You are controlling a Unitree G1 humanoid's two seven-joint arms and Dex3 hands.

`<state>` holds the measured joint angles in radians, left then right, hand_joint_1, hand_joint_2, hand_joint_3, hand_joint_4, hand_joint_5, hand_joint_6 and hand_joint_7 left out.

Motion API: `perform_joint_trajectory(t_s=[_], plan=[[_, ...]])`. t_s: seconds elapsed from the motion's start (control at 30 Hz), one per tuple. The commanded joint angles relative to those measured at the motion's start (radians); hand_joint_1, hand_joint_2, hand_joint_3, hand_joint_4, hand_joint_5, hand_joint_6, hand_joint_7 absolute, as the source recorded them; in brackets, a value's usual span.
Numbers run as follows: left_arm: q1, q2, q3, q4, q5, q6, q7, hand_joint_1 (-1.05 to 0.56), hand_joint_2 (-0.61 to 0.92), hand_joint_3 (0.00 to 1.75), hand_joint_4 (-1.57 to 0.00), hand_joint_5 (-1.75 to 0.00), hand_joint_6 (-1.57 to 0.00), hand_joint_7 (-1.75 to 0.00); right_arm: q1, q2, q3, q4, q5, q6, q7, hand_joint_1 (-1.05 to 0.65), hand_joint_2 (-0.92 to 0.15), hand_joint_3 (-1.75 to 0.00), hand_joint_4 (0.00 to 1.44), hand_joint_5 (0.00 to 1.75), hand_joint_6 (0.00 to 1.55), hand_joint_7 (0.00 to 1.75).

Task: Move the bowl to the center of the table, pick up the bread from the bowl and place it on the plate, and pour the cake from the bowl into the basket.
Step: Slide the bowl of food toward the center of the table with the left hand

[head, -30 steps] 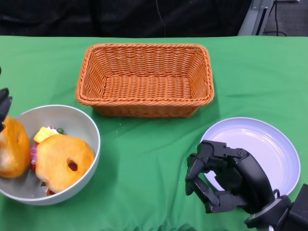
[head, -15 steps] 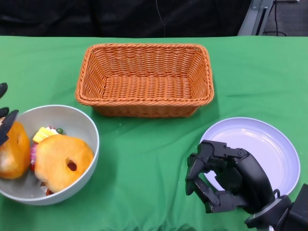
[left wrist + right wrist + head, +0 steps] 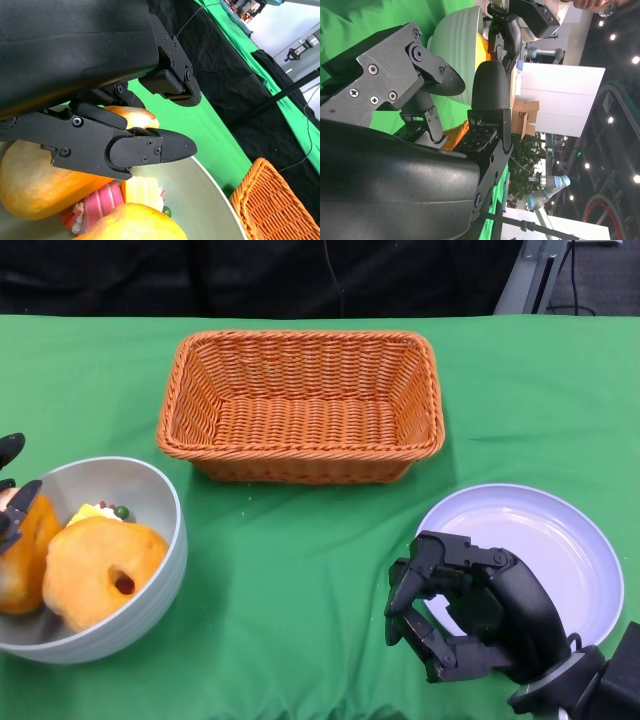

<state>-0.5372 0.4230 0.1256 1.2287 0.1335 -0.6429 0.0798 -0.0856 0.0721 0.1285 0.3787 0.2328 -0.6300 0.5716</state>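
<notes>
The green-covered bench (image 3: 300, 580) is carrying everything, and the wicker basket (image 3: 300, 405) is sitting at its far middle, mouth up and empty, placed to take the cake at the last step. The pale plate (image 3: 560, 540) is lying bare at the near right, ready for the bread. The grey bowl (image 3: 160, 560) is sitting at the near left edge, not yet at the center, so the first step looks unfinished. In the bowl two golden bread rolls (image 3: 95, 575) are lying side by side, with a small cake (image 3: 100, 512) of yellow and pink tucked behind them.

The right hand (image 3: 465, 615) is hovering by the plate's near edge, fingers curled inward on nothing, probably waiting for the bread. The left hand (image 3: 12, 495) is reaching over the bowl's outer rim, fingers above the far roll; whether it is gripping the rim I cannot tell.
</notes>
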Motion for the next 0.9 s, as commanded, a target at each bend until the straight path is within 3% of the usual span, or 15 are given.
perform_joint_trajectory(t_s=[0.03, 0.3, 0.63, 0.9], plan=[[0.004, 0.004, 0.02, 0.006, -0.036, -0.013, -0.044, -0.48, 0.92, 0.45, -0.71, -0.01, -0.59, 0.0, -0.009, -0.006, -0.008, -0.006, 0.006, -0.004, -0.002, -0.01, -0.5, -1.12, 0.84, 1.6, 0.78, 1.28], [0.002, -0.011, 0.072, -0.01, -0.125, -0.079, -0.132, -0.56, 0.92, 0.42, -0.69, -0.01, -0.59, 0.0, -0.012, -0.003, -0.008, -0.001, 0.008, -0.003, -0.002, 0.0, -0.5, -1.14, 0.84, 1.6, 0.78, 1.28], [0.002, -0.01, 0.104, -0.059, -0.16, -0.172, -0.149, -0.62, 0.92, 0.42, -0.71, -0.01, -0.59, 0.0, -0.017, 0.001, -0.01, 0.008, 0.017, -0.001, 0.003, -0.01, -0.49, -1.15, 0.83, 1.61, 0.77, 1.28], [-0.002, 0.029, 0.132, -0.058, -0.153, -0.188, -0.14, -0.59, 0.92, 0.42, -0.72, -0.01, -0.59, 0.0, -0.017, 0.002, -0.01, 0.008, 0.013, -0.004, -0.001, -0.01, -0.47, -1.18, 0.83, 1.62, 0.78, 1.27]])
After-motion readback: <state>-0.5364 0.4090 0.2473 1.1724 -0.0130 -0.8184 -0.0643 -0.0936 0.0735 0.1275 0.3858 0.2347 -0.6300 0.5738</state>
